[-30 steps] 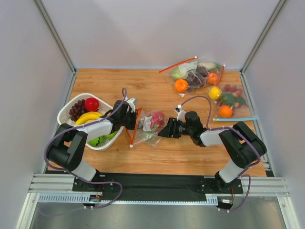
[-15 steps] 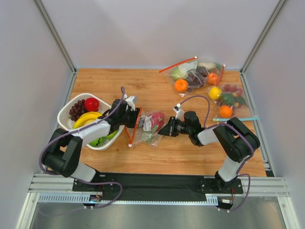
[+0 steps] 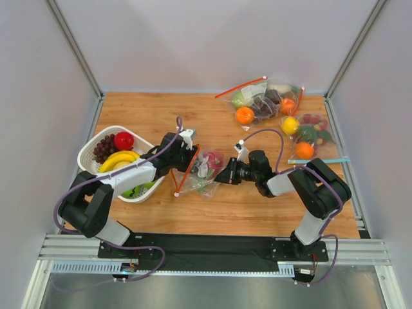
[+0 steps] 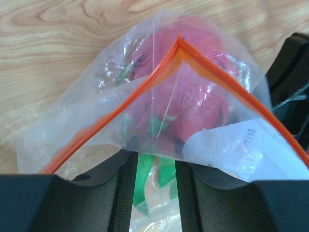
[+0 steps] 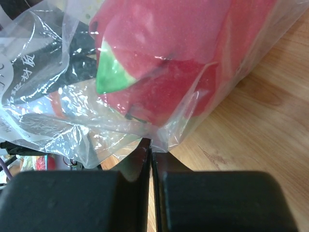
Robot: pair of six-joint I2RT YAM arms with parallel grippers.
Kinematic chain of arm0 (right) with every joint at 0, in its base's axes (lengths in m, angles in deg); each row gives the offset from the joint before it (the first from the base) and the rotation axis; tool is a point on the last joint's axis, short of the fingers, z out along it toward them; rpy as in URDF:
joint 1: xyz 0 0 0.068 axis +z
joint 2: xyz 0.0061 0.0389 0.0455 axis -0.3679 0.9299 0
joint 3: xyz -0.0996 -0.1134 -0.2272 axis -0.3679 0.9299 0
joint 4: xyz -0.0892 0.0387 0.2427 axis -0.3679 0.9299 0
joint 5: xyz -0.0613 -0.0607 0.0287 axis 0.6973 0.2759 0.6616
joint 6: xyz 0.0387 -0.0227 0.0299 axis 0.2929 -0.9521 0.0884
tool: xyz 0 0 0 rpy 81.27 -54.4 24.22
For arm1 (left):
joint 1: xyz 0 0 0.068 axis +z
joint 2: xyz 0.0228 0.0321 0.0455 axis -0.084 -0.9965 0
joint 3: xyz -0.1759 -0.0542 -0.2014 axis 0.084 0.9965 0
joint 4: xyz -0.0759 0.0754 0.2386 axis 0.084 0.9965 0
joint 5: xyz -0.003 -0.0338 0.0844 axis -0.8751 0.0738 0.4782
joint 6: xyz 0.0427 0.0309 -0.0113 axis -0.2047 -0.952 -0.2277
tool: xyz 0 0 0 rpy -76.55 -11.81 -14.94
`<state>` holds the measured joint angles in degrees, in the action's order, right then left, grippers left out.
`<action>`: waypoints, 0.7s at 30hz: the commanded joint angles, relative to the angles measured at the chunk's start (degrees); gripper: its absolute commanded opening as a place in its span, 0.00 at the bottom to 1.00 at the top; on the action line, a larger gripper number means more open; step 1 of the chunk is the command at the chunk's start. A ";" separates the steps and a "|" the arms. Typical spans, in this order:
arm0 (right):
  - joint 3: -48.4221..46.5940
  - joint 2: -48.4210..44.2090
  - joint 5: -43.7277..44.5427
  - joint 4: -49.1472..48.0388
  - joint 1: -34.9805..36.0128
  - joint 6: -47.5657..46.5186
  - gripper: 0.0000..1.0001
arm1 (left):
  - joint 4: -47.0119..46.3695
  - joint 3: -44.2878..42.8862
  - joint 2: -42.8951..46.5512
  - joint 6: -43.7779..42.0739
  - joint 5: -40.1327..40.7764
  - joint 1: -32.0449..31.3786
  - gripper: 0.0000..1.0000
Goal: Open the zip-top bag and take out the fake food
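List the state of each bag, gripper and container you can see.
zip-top bag: mouth open, fruit inside.
pink fruit: inside the zip-top bag.
left gripper: jaws apart at the bag's mouth.
right gripper: shut on the bag's closed end.
basket: holding fruit.

Both arms [image 3: 129, 174] have white links, black joints and purple cables [image 3: 267, 131] arching at twelve o'clock; left gripper [image 4: 154, 193] and right gripper [image 5: 152, 179] are black.

Table [image 3: 212, 122] — basket [image 3: 84, 156] L, zip-top bag [image 3: 193, 181] ctr — red-strip bag [image 3: 264, 103], blue-strip bag [image 3: 312, 135] R.
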<state>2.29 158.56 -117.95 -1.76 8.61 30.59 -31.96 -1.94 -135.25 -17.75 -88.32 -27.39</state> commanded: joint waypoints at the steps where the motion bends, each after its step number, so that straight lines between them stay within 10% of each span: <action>1: -0.13 -1.24 -0.79 -4.40 -0.05 -0.53 0.00 | 2.67 -2.33 0.19 -3.48 5.86 -1.54 0.42; 21: 0.05 -1.77 -1.76 -4.49 -0.05 0.27 0.00 | -5.14 2.25 2.67 -8.76 8.07 -2.25 0.41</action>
<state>2.29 158.53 -118.85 -2.02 8.61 30.85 -33.67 1.10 -130.97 -25.27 -79.36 -29.40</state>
